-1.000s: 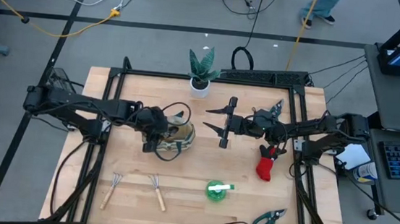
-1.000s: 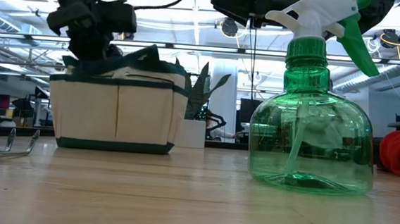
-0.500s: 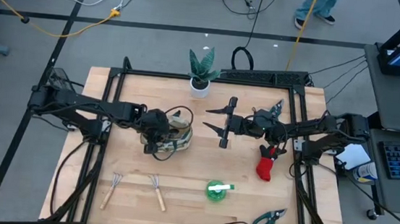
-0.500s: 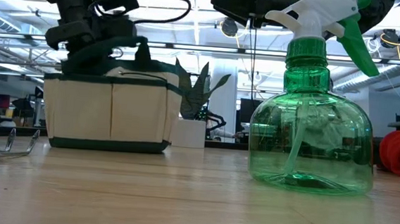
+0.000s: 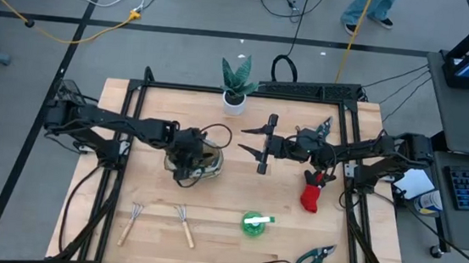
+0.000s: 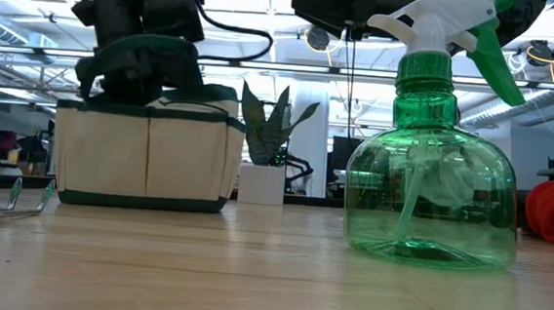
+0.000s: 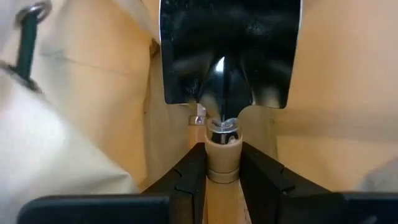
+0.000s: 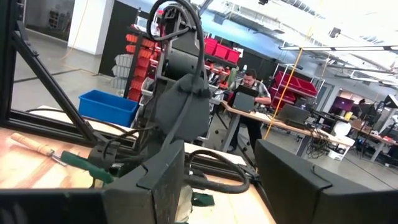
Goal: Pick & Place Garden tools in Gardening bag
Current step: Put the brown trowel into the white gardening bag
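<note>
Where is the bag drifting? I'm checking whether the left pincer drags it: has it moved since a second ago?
Yes. In the low view the gardening bag has slid left, widening its gap from the white plant pot.

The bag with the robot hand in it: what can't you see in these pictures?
- Bag inside: low view, its wall hides it; high view, the left gripper covers it.
- Trowel tip: left wrist view, cut off by the edge.
- Right gripper: low view, spray bottle blocks it.

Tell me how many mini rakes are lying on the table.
2: one mini rake near the front left, a second mini rake just right of it. Others may be hidden inside the gardening bag.
</note>
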Robot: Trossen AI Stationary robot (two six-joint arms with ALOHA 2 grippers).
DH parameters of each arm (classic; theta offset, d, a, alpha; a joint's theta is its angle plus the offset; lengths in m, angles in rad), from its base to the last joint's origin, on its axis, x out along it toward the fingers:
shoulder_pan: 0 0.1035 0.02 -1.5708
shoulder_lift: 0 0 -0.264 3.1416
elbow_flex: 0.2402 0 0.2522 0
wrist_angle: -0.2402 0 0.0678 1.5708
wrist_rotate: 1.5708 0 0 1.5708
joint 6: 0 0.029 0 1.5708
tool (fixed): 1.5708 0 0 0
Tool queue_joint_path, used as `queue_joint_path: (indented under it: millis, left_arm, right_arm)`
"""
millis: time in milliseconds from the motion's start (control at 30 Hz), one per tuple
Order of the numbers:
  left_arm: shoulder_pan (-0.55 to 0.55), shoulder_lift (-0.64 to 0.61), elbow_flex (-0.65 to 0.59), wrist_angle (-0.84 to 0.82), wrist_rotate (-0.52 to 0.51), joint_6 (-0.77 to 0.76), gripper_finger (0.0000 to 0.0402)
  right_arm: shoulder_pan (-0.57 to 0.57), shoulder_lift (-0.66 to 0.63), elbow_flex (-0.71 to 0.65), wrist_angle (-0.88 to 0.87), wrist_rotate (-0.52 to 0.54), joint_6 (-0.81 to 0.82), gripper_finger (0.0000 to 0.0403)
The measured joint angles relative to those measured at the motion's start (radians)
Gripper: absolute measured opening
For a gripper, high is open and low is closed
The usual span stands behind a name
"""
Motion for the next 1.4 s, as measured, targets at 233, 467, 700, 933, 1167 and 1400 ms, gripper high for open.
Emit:
queue_joint_path:
  millis: [233,467,700,933,1167,1400]
  left_arm:
    - [0.01,0.008,0.0,0.004,0.007,0.028,0.0085]
    - [0.01,0.008,0.0,0.005,0.006,0.029,0.0086]
    - [0.01,0.008,-0.001,0.008,0.004,0.034,0.0086]
    - [0.01,0.008,-0.002,0.027,0.002,0.049,0.0086]
    - [0.01,0.008,-0.002,0.032,0.001,0.049,0.0087]
    - [0.01,0.008,-0.002,0.038,-0.002,0.051,0.014]
  right_arm:
    - [0.0,0.0,0.0,-0.005,0.0,0.0,0.0194]
    - [0.0,0.0,0.0,-0.007,0.0,0.0,0.0194]
    - [0.0,0.0,0.0,-0.007,0.0,0.0,0.0194]
    - [0.0,0.0,0.0,-0.007,0.0,0.0,0.0194]
    - [0.0,0.0,0.0,-0.007,0.0,0.0,0.0194]
    - [0.0,0.0,0.0,-0.007,0.0,0.0,0.0194]
